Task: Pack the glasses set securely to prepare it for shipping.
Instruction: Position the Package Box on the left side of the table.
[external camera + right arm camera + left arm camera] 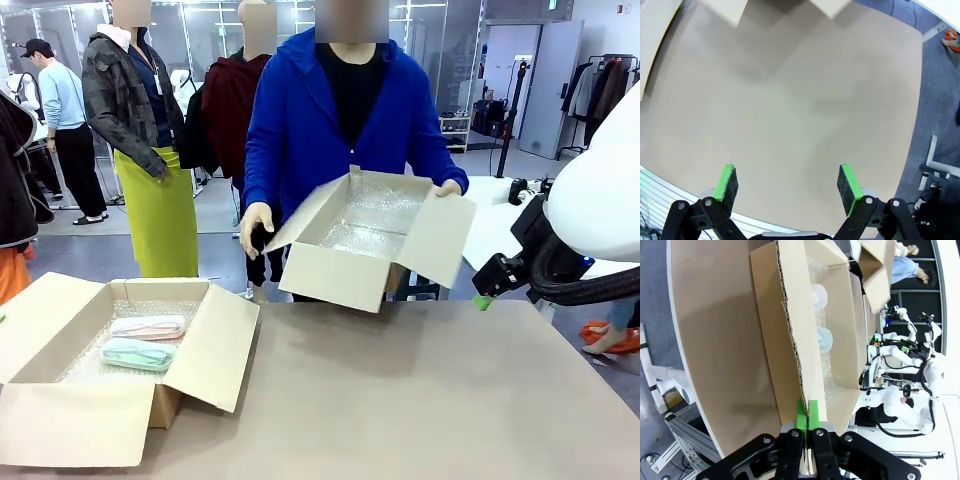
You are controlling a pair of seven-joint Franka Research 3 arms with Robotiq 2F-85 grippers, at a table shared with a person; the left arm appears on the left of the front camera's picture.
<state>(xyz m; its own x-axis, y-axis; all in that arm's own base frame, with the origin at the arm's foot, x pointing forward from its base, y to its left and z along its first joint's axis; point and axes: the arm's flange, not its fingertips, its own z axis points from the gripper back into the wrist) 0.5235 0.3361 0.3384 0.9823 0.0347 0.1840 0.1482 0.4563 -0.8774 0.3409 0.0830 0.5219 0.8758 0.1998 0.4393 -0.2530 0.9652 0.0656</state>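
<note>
Cardboard box holds both glasses cases; left pincer pressed together, right pincer wide apart.

A big open cardboard box sits on the near left part of the beige counter, its flaps splayed outward and a sheet of bubble wrap lining its floor. Across the counter a person in a blue coat holds a second open box tilted up off the surface, also lined with bubble wrap. Farther back, someone in a light blue top stands near clothed mannequins.
</note>
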